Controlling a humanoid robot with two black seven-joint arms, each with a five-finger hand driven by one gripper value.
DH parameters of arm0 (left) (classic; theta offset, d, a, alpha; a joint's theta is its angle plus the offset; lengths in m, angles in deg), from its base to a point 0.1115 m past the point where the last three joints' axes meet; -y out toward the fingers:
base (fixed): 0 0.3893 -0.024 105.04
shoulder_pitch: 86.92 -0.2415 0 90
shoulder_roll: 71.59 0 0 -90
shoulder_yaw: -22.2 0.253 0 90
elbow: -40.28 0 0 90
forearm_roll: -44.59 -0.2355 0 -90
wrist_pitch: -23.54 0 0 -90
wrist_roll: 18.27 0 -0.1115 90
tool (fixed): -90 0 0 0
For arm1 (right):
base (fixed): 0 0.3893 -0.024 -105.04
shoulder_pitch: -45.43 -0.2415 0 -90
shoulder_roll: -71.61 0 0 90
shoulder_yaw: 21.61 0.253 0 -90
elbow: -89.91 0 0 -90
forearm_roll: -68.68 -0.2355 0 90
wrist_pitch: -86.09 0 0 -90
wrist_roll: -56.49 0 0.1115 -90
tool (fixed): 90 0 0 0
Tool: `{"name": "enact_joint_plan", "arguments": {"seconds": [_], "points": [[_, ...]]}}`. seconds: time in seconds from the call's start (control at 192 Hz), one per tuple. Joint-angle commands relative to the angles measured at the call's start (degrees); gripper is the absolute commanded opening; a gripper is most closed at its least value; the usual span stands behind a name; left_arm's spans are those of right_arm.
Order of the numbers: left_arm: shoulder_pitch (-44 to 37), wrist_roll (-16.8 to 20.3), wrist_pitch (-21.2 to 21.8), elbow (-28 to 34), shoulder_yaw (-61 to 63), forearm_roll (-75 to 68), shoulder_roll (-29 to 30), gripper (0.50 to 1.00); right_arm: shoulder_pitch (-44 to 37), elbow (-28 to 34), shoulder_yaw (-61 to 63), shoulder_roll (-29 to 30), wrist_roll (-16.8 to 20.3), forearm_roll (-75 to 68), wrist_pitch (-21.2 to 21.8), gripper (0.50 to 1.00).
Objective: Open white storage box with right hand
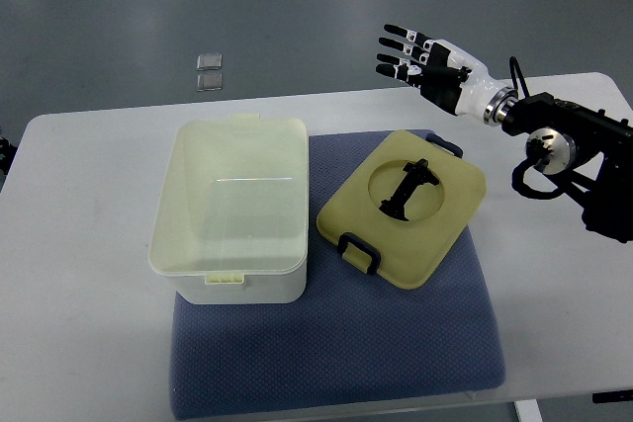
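A blue mat (336, 363) covers the near middle of the white table (79, 343). On its left part stands the white storage box (229, 210), open, with nothing visible inside. Just to its right the lid (406, 207) lies flat on the mat, black handle (406, 188) facing up. Farther back, the right hand (423, 59) hovers above the table's far edge, fingers (399, 43) spread wide, holding nothing.

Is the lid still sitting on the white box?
No. The lid lies flat on the blue mat beside the white box, whose top is open, and the right hand hovers clear of both.
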Motion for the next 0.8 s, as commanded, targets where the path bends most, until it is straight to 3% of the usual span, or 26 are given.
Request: {"name": "enact_joint_plan", "arguments": {"seconds": [0.0, 0.24, 0.793], "points": [[0.00, 0.01, 0.00, 0.02, 0.04, -0.02, 0.00, 1.000, 0.61, -1.59, -0.02, 1.40, 0.95, -3.95, 0.50, 0.932], [0.00, 0.01, 0.00, 0.02, 0.04, -0.02, 0.00, 1.000, 3.68, -2.64, 6.22, 1.92, 5.78, -9.58, 0.58, 0.932], [0.00, 0.01, 0.00, 0.02, -0.05, 0.07, 0.00, 1.000, 5.35, -3.26, 6.84, 4.03, 5.08, -9.58, 0.41, 0.932]]}}
